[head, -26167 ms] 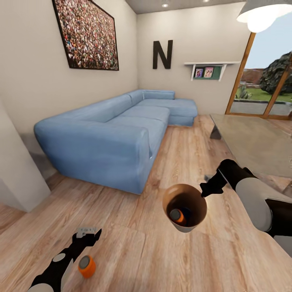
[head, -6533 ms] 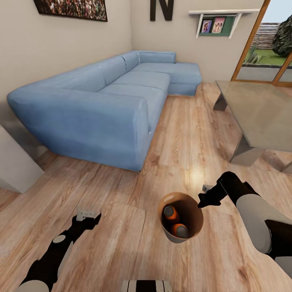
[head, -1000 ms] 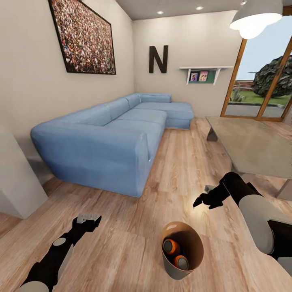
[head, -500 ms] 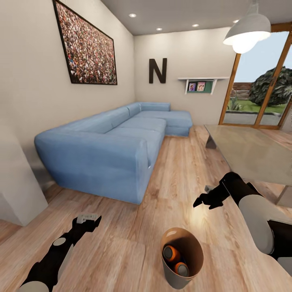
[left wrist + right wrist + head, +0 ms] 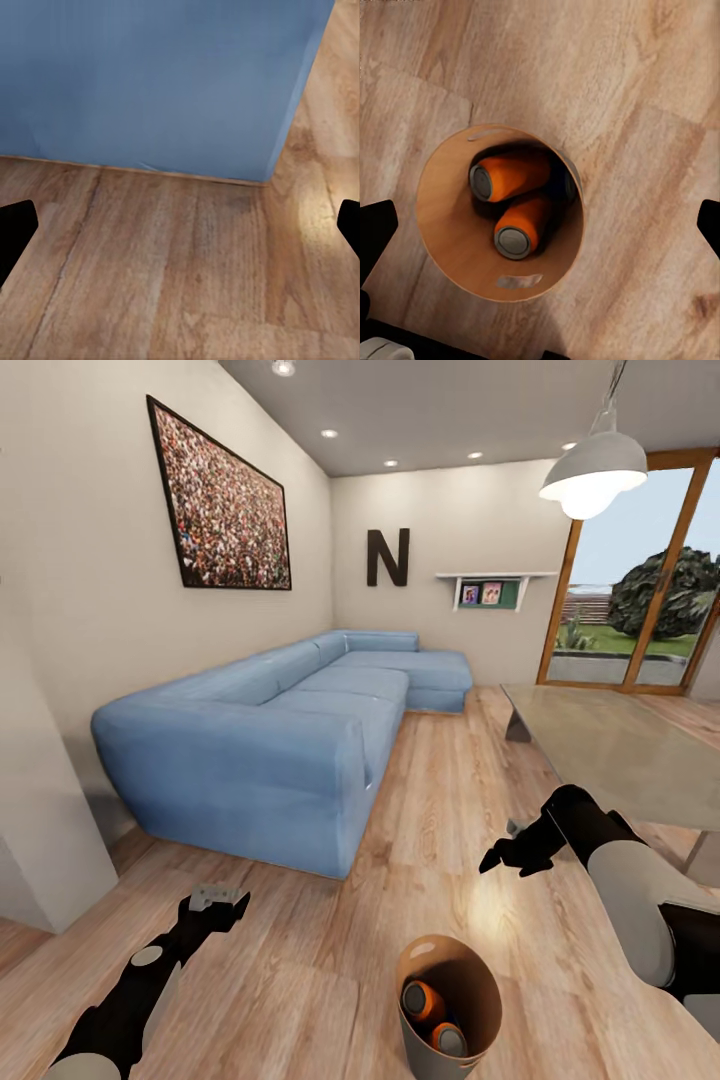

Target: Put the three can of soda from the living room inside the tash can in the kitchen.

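The tan trash can [image 5: 448, 1002] stands upright on the wood floor of the living room, low in the head view. Two orange soda cans [image 5: 510, 174] [image 5: 520, 226] lie inside it, grey tops showing. A dark sliver [image 5: 562, 180] beside them may be the blue can; I cannot tell. My right gripper [image 5: 497, 857] hangs open above and just beyond the bin, apart from its rim [image 5: 435, 161], its fingers [image 5: 376, 232] spread wide. My left gripper [image 5: 222, 903] is open and empty over bare floor, facing the sofa's end [image 5: 150, 75].
The light blue corner sofa [image 5: 270, 735] fills the left. A grey low table [image 5: 620, 750] stands at the right, close behind my right arm. A pale wall corner [image 5: 40, 840] juts in at the far left. Glass doors [image 5: 640, 600] are at the back right.
The head has tilted up, so the whole picture has slid down and more ceiling shows. Since the older frames, my right gripper has let go of the bin's rim and the bin stands on the floor.
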